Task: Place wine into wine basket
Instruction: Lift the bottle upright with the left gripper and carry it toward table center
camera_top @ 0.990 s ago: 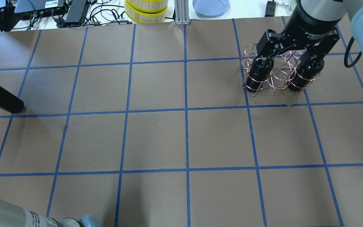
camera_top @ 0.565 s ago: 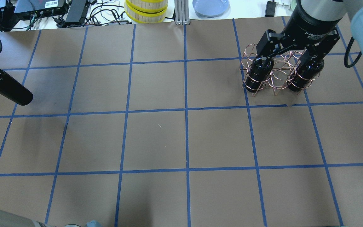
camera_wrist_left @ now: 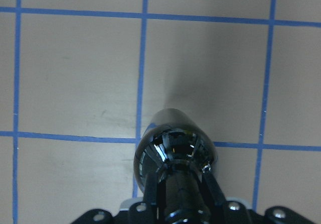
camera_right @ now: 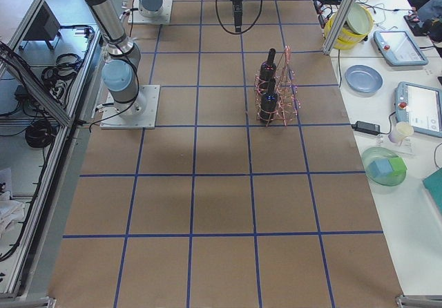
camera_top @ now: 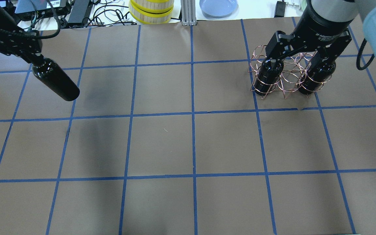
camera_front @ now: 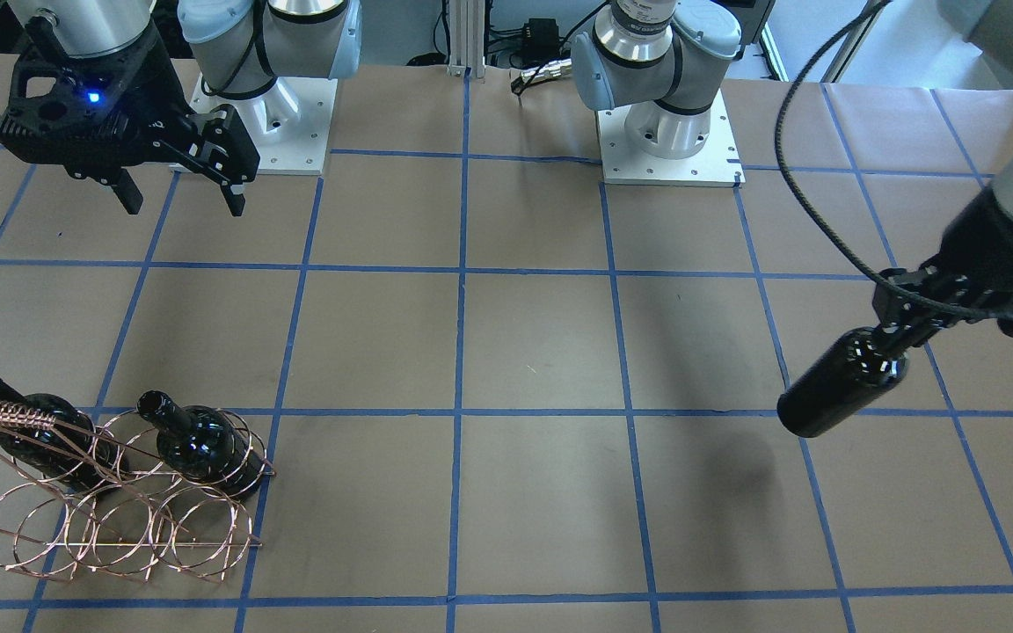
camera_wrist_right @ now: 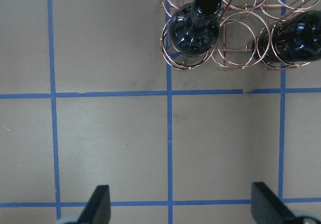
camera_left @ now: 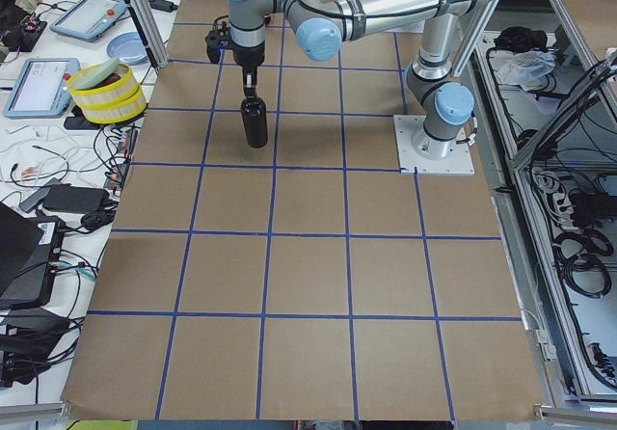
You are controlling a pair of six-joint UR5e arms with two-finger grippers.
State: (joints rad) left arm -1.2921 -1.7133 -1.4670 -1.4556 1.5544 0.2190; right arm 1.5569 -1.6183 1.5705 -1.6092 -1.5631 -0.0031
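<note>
Wine (camera_front: 836, 387) hangs by its neck from the left gripper (camera_front: 895, 341) in the front-facing view. The fingers are pinched on the glass, and the base is clear of the table (camera_front: 542, 352), with its shadow lying apart on the paper. Well away, at the other end, the wine basket (camera_front: 120, 519) stands with two stored bottles (camera_front: 199, 448) leaning in its rings. The right gripper (camera_front: 181, 200) hovers nearer the robot's base, fingers spread and holding nothing.

From overhead, the left gripper (camera_top: 33, 58) clamps the wine (camera_top: 55, 81) at the far left. The right gripper (camera_top: 297, 60) shows wide apart above the wine basket (camera_top: 284, 78), which has a stored bottle at each end of the row.

The left side view shows the wine (camera_left: 254, 123) hanging almost plumb under the left gripper (camera_left: 247, 81).

The right side view shows the wine basket (camera_right: 280, 87) upright with its handle on top, and the empty right gripper small beyond it.

The left wrist camera looks down the wine (camera_wrist_left: 173, 148), with fingers (camera_wrist_left: 213, 186) pressed to both sides of the neck.

The right wrist camera shows that gripper's fingers (camera_wrist_right: 98, 204) far apart over bare paper, with the wine basket (camera_wrist_right: 235, 33) and both stored bottles at the frame's top edge.
</note>
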